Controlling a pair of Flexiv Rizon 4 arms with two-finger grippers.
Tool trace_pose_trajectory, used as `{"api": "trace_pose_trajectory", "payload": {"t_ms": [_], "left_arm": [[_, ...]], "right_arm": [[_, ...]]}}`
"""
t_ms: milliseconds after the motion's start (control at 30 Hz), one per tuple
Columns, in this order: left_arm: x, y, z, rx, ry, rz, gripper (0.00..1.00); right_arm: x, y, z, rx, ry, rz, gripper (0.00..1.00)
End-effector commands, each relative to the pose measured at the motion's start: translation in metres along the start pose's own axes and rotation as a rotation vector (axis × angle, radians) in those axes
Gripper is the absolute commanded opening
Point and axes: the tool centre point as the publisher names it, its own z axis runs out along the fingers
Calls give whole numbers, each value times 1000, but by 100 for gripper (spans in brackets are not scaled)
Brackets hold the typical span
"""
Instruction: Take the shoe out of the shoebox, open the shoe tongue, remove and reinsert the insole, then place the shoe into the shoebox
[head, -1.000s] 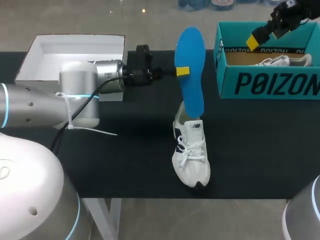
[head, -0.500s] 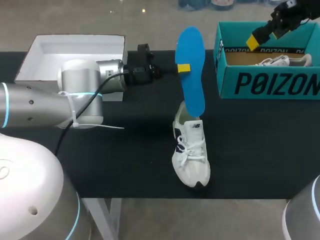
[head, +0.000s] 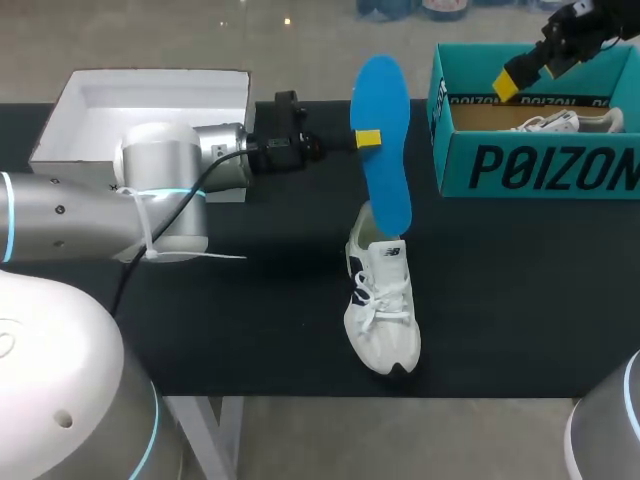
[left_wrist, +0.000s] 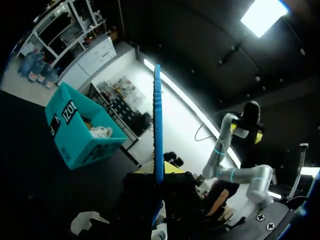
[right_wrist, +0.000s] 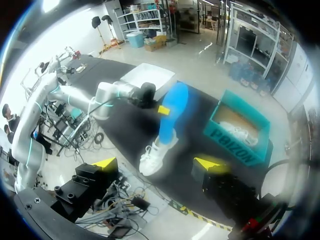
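Your white shoe (head: 382, 305) lies in the lower middle of the frame, the blue insole (head: 381, 140) rising upright from its heel opening, clamped at mid-height by your left gripper (head: 362, 141), while your right gripper (head: 510, 80) hangs at upper right above the teal shoebox (head: 540, 165), its 2 fingers spread and empty.

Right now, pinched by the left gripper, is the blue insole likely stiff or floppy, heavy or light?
Probably stiff: the blue insole is straight both sides of where the left gripper pinches it. Likely light: edge-on in the wrist view it looks thin. It may flex if its end presses on the shoe.
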Motion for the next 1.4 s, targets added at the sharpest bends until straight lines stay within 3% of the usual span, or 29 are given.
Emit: {"api": "trace_pose_trajectory", "payload": {"t_ms": [33, 1400], "left_arm": [[1, 0, 0, -2, -3, 0, 0], [1, 0, 0, -2, -3, 0, 0]], "right_arm": [[0, 3, 0, 7, -1, 2, 100], [4, 6, -1, 4, -27, 33, 100]]}}
